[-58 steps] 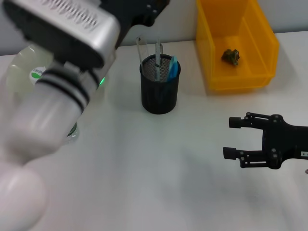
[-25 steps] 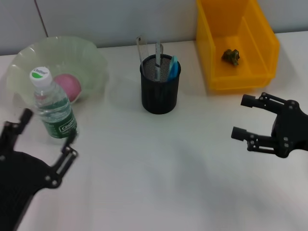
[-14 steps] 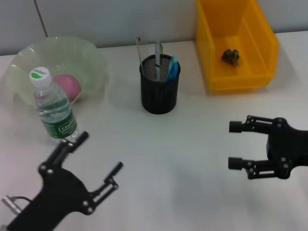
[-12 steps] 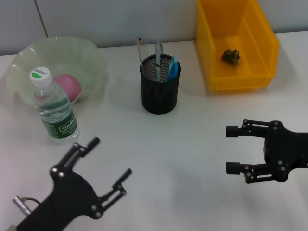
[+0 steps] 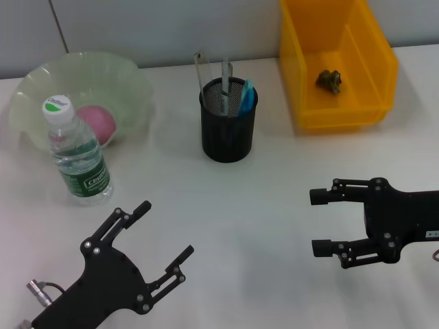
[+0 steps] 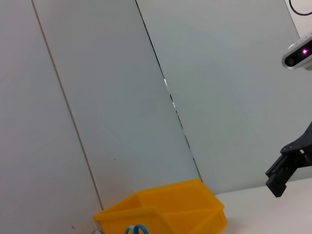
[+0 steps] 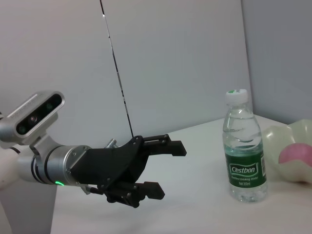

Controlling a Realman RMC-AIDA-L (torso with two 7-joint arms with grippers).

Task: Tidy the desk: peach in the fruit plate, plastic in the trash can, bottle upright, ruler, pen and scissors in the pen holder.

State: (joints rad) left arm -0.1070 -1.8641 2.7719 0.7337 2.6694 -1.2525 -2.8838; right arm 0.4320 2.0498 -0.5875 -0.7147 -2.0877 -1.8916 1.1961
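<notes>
The clear bottle (image 5: pixel 79 157) with a green label stands upright on the white table beside the pale green fruit plate (image 5: pixel 130 79). The pink peach (image 5: pixel 98 123) lies in that plate. The black mesh pen holder (image 5: pixel 228 133) holds the ruler (image 5: pixel 200 68), the pen (image 5: pixel 224 72) and the blue-handled scissors (image 5: pixel 245 96). The crumpled plastic (image 5: pixel 329 80) lies in the yellow trash can (image 5: pixel 343 116). My left gripper (image 5: pixel 164 229) is open and empty at the front left, apart from the bottle. My right gripper (image 5: pixel 317 223) is open and empty at the right.
The right wrist view shows the bottle (image 7: pixel 246 156), the fruit plate (image 7: pixel 287 136) with the peach (image 7: pixel 295 156), and my left gripper (image 7: pixel 168 170). The left wrist view shows the yellow trash can (image 6: pixel 165 214) and my right gripper (image 6: pixel 287 165) before a grey wall.
My left arm has drawn back from the bottle to the front left, leaving the bottle standing. My right gripper has shifted a little to the left and nearer the front.
</notes>
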